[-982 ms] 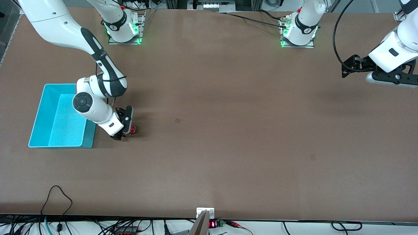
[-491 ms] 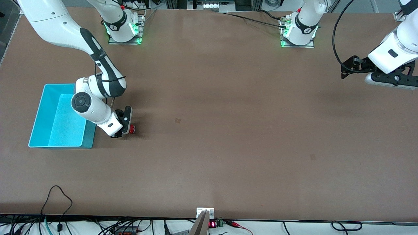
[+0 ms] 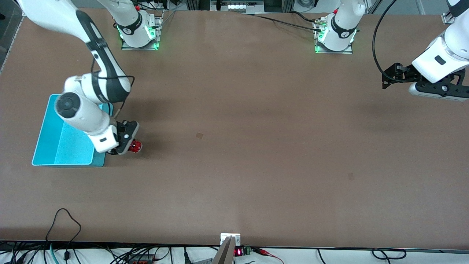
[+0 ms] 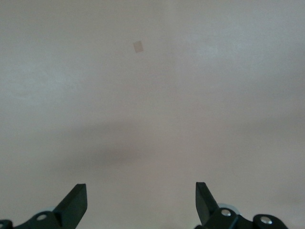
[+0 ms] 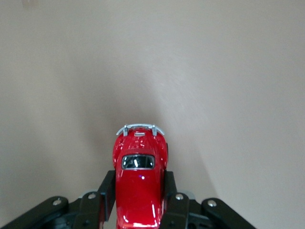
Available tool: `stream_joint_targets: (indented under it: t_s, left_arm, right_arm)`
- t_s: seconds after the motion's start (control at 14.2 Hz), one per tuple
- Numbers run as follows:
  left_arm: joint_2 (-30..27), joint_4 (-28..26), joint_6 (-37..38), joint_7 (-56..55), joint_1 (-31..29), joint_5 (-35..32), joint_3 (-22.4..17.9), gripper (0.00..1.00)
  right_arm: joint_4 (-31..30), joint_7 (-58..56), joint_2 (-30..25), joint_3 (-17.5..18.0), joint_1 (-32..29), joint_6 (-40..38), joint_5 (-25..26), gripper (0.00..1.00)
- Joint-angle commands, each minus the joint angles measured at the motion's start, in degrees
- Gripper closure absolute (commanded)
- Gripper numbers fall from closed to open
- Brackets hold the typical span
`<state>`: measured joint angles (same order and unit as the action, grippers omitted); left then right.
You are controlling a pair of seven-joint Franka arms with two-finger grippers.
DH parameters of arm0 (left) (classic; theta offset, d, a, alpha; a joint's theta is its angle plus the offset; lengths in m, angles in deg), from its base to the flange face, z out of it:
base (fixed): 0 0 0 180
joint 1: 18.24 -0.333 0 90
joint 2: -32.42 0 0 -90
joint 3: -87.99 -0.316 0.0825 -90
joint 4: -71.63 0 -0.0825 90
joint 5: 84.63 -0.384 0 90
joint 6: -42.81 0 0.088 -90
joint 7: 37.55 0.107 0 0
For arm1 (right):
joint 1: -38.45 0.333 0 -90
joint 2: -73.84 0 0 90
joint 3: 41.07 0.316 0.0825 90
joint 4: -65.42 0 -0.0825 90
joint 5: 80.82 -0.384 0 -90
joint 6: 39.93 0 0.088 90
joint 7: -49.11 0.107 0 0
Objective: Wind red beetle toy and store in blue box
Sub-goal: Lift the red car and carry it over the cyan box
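Item: red beetle toy (image 5: 140,183), pinched at flanks by right gripper (image 3: 126,146) fingers (image 5: 106,193), low over worktop (image 3: 256,146) beside blue box (image 3: 49,126). Left gripper (image 4: 140,202): fingers spread, empty, waiting. Handling: keep squeeze firm, clear box wall before release.

The right arm covers part of the blue box (image 3: 47,135), so its upper right corner in the front view cannot be seen. In the right wrist view the rear of the red beetle toy (image 5: 139,183) is cut by the picture's edge, and its sides are hidden by the fingers (image 5: 107,193). The left gripper (image 4: 140,202) shows only its fingertips (image 4: 76,200) in the left wrist view, and in the front view it is partly cut by the picture's edge.
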<state>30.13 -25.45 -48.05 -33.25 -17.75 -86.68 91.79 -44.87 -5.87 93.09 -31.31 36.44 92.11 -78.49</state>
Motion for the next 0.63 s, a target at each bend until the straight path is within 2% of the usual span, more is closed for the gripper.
stream_joint_targets:
  t_s: [0.0, 0.28, 0.56]
  left_arm:
    - [2.11, 3.12, 1.39, 1.32, -0.23, 0.73, 0.07, 0.00]
    - [2.20, 3.21, 1.91, 1.14, -0.05, 0.73, 0.15, 0.00]
    - [2.20, 3.21, 2.00, 1.23, -0.05, 0.73, 0.24, 0.00]
  right_arm:
    - [-0.89, 5.48, -4.91, -4.56, -0.98, -2.39, -1.99, 1.00]
    - [-2.20, 19.60, -8.70, -12.81, -0.98, -10.11, -1.90, 1.00]
    - [-4.04, 24.65, -8.53, -19.76, -1.07, -10.22, -1.90, 1.00]
